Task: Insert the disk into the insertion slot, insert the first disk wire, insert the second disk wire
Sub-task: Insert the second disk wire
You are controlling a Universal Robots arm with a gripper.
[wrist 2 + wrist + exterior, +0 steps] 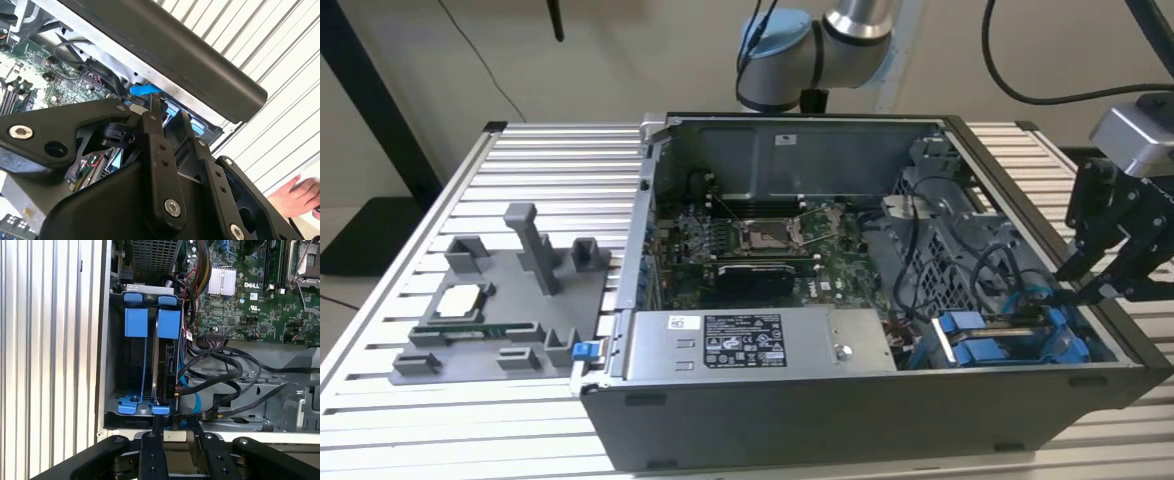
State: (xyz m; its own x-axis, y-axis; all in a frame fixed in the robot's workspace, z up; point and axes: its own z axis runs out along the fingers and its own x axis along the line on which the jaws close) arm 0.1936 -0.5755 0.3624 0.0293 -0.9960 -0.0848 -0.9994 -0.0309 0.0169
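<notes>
Disk [166, 360] is standing on edge in the insertion slot [169, 324], the bay of the drive cage in the corner of the case [854, 400], tucked between the blue guides. It looks fully home to me, so I'd call that step done. The edge with the sockets is the one left showing, which makes sense, since that's the only side a wire can get at.

My pincer [175, 422] hangs right at the end of that cage, reaching in over the case wall. In the exterior view the pincer [1094, 290] sits at the exterior view's right, just above the blue fittings. My guess is I'm parked there because it's the straight line onto that socket edge.

A blue wire [195, 402] curls from beside the disk toward me. I can't tell if its far end is plugged in. I also can't tell how wide the pincer is, but it has hold of nothing.

The black wires [225, 370] loop just beside the cage, coming off the motherboard [240, 305] side.

Someone's hand [292, 197] rests on the tabletop [520, 420], well apart from the cage, probably just standing by.
</notes>
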